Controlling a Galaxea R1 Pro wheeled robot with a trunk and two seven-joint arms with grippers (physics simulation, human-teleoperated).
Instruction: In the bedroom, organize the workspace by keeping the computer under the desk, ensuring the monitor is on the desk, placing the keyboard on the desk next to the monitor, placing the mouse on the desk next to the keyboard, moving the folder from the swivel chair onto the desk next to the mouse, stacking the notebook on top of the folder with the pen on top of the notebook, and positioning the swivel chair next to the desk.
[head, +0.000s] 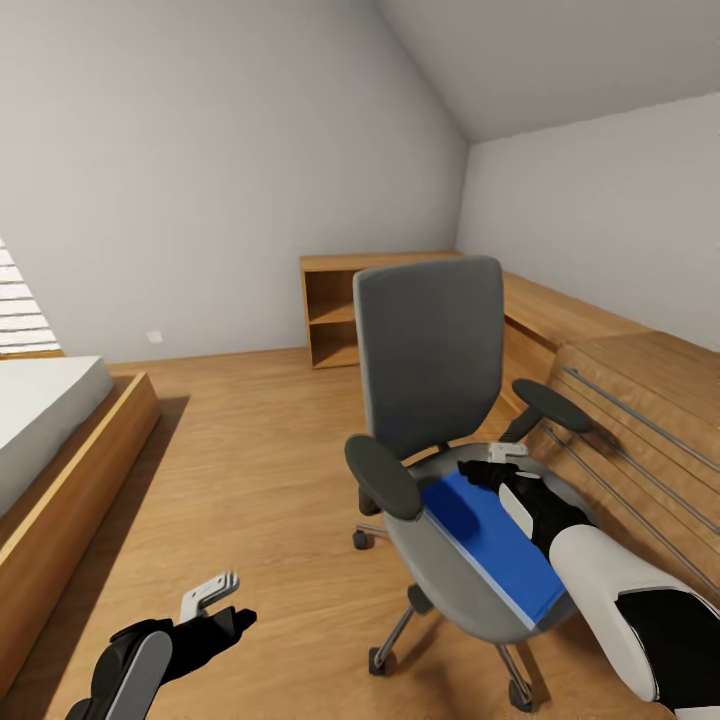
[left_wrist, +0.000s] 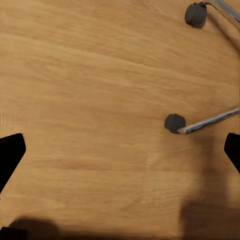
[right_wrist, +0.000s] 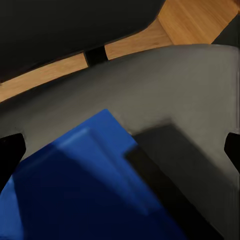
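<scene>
Right gripper over the folder on the swivel chair.
Jaws look wide, holding nothing; the flat bright-blue folder lies on the grey seat, about 5 o'clock of the tall backrest. We'd judge the best move is to come down at the folder's near edge, pinch the thin slick rim and lift level so it won't slide. Left gripper hangs parted over the wood-grain floor, near a chrome leg.

Right arm covers folder's far edge, seemingly.
</scene>
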